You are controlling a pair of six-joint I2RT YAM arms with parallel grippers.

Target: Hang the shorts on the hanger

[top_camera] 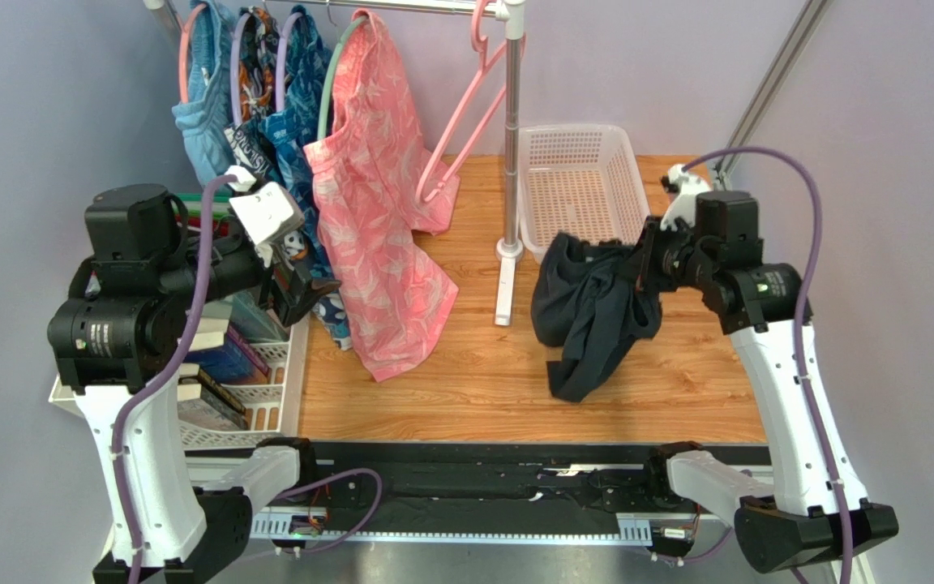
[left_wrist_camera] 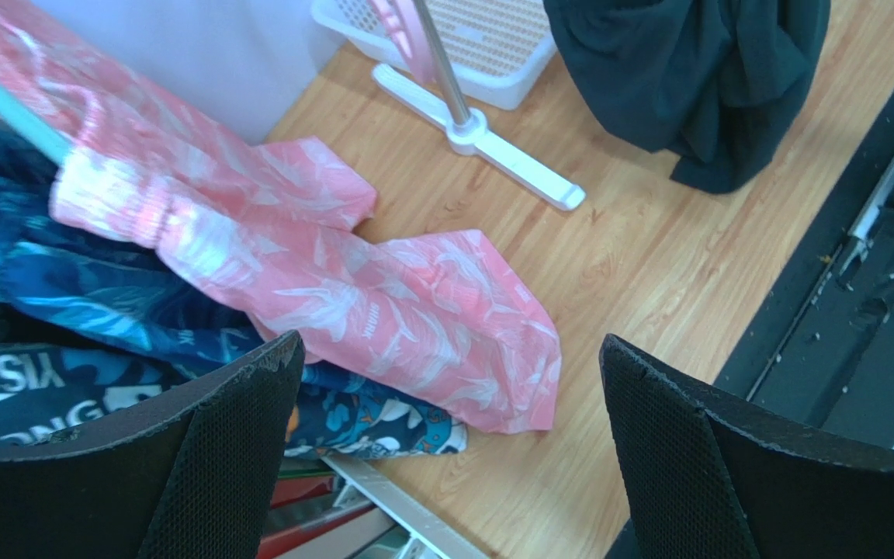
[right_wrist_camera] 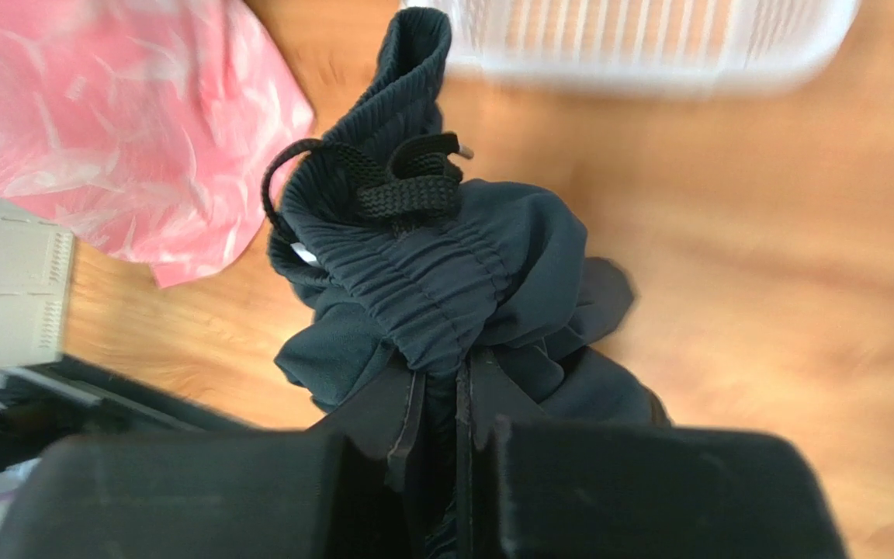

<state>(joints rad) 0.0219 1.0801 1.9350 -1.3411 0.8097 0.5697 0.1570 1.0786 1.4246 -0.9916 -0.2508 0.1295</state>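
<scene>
The black shorts hang bunched above the wooden table, just in front of the basket. My right gripper is shut on their elastic waistband. The right wrist view shows the gathered waistband and drawcord of the shorts pinched between the jaws of that gripper. The thin pink hanger hangs empty from the rail beside the rack pole. My left gripper is held up at the left near the hanging garments. In its own view the left gripper is wide open and empty, with the shorts far off.
A white basket stands at the back right. The rack pole rises beside it on a white foot. A pink leaf-print garment and blue patterned garments hang at the left. A white shelf of books is at the table's left edge.
</scene>
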